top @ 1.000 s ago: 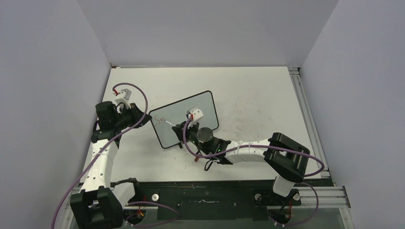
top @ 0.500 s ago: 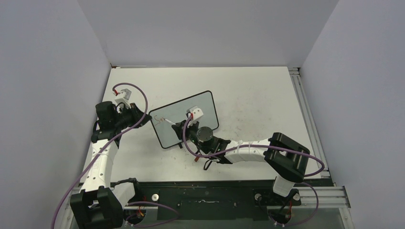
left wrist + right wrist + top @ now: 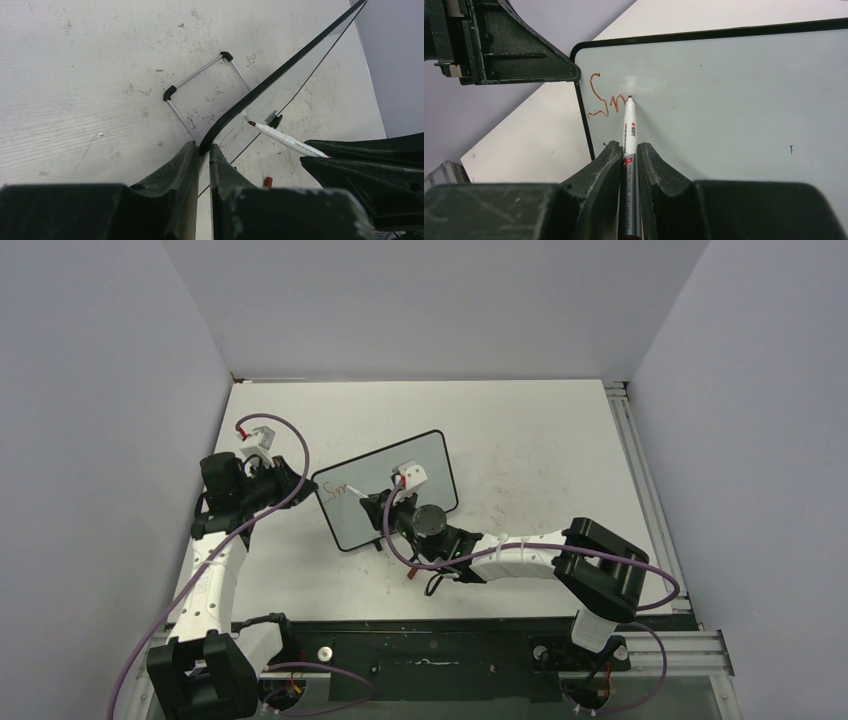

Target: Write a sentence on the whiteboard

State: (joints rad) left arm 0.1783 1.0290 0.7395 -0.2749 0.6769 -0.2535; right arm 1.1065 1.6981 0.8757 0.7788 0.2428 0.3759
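Red marker strokes, the start of the sentence (image 3: 603, 100), sit in the corner of the whiteboard (image 3: 734, 100) nearest the left arm. The board stands propped at a lean on its wire stand (image 3: 200, 82), near the middle of the table (image 3: 520, 430) and slightly to the left. The left gripper (image 3: 202, 150) is clenched on the board's black frame at that same corner, evidently to brace the light board so it neither slides nor tips under the pen's pressure. The right gripper (image 3: 626, 150) is closed tight around the barrel of a white marker (image 3: 630, 127). The nib points away from the wrist, which suits steady, guided strokes. The tip lies just right of the last red stroke; whether it touches the surface cannot be told for certain. Only an "S" and part of the next letter show, so by my judgement nearly the whole sentence remains to be written, and the rest of the board is bare to receive it.
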